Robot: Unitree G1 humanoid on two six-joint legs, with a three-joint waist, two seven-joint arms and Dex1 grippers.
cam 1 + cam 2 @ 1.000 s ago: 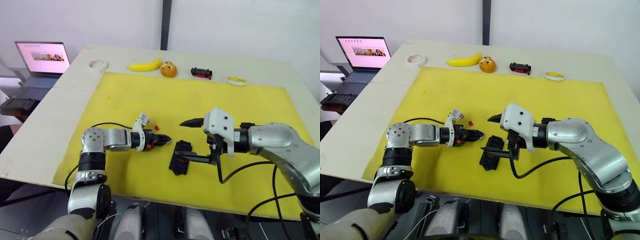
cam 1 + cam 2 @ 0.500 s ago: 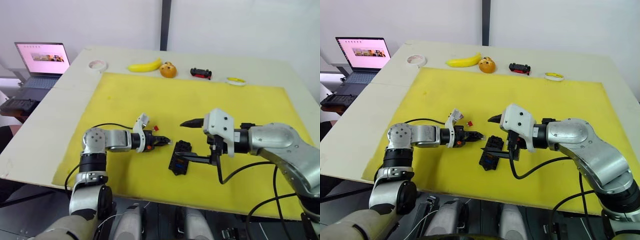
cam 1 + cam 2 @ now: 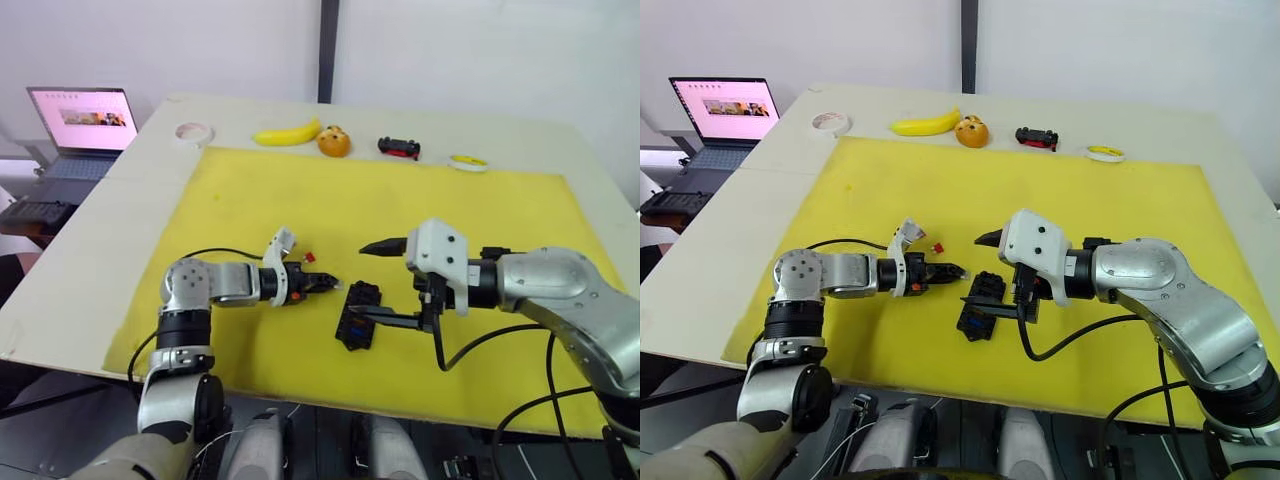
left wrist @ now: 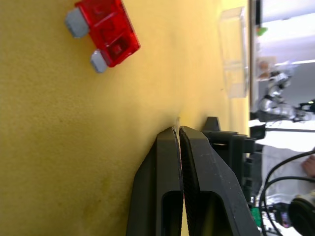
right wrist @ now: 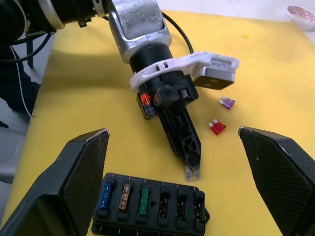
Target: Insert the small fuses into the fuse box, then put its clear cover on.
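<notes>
The fuse box [image 5: 150,210] lies on the yellow mat [image 3: 300,195] near the front edge of the bench [image 3: 120,200], between the two tools. Three fuses sit in its slots: a blue fuse [image 5: 105,201], an amber fuse [image 5: 125,197] and a green fuse [image 5: 143,201]; the other slots near them look empty.

The left tool [image 5: 192,169] is clenched, its tips just beside the box, and it pinches a small pale fuse [image 5: 192,172]. A red fuse [image 4: 103,33] and a purple fuse [image 5: 227,103] lie loose on the mat, near this tool. The clear cover [image 4: 233,51] rests on the mat further away.

The right tool [image 3: 369,281] is wide released, with one finger above the box and one over it.
</notes>
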